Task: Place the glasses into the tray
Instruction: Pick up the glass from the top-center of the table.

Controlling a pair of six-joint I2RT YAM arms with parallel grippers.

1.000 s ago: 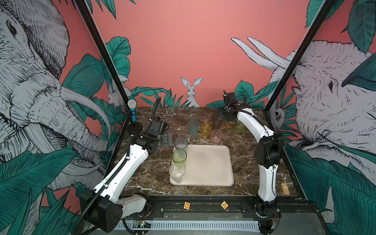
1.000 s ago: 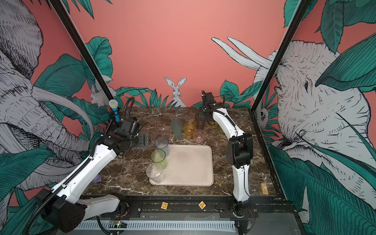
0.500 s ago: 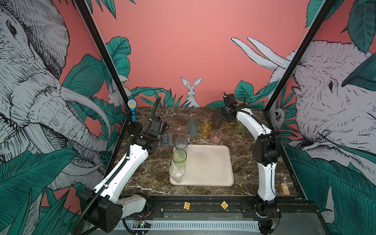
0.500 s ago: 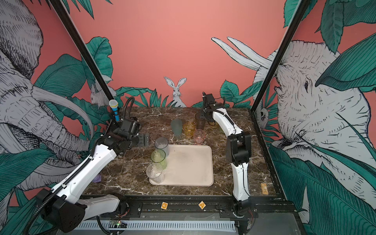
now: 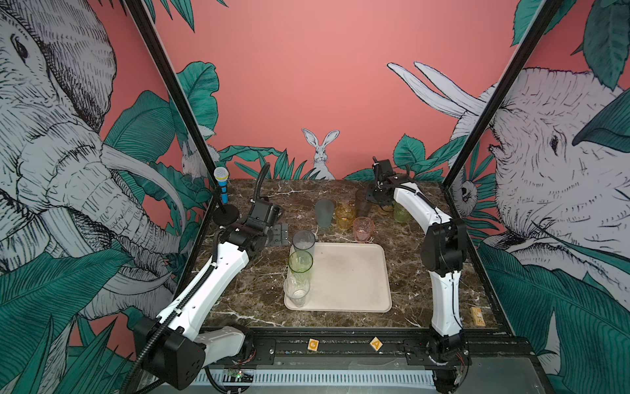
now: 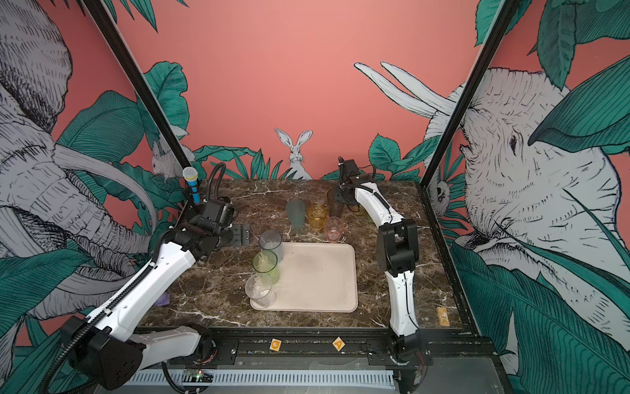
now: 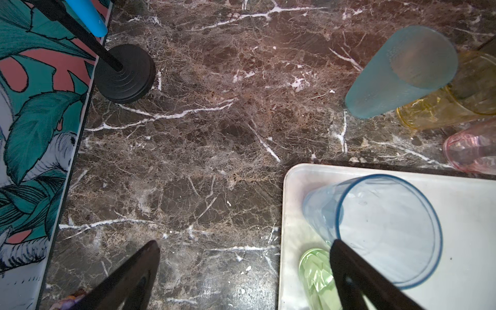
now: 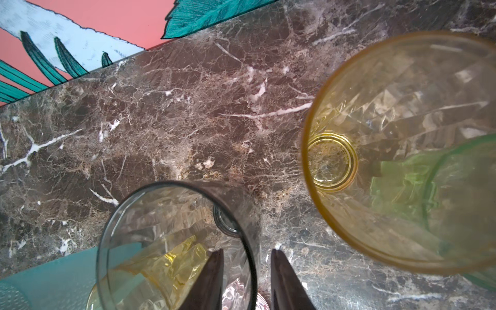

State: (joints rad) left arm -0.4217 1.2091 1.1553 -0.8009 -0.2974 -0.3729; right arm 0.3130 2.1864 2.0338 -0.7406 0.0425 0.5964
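At the far left edge of the table (image 5: 259, 290) a toy microphone (image 5: 223, 186) stands on its stand, no part of the job. Next to it the left gripper (image 5: 279, 234) hovers near the tray's far left corner with its fingers spread wide and nothing between them, probably parked there to stay out of the way. The tray (image 5: 351, 279) lies flat near the middle of the table. Three tall glasses, grey (image 5: 304, 242), green (image 5: 300, 264) and clear (image 5: 296, 291), stand in a close row along its left rim. That packing looks deliberate, since it leaves the bare remainder for the six outside. Behind the tray a teal glass (image 5: 324, 213), a yellow one (image 5: 344, 216) and a pink one (image 5: 363, 229) cluster on the marble. Further right is the tall brown glass (image 8: 161, 214), where the right gripper (image 8: 246, 252) is at work. One finger is inside the mouth and the other outside, so the narrow gap between them straddles the wall. A sliver shows on each side, so they do not seem to pinch it yet. A rim hold makes sense here — neighbours crowd the sides. Rightmost, an amber glass (image 8: 389, 120) and a short green one (image 8: 456, 201) sit close beside it. Every glass stands upright with its long axis vertical, and the brown one's mouth opens straight up toward the wrist — I judge a plain vertical lift would clear the others.
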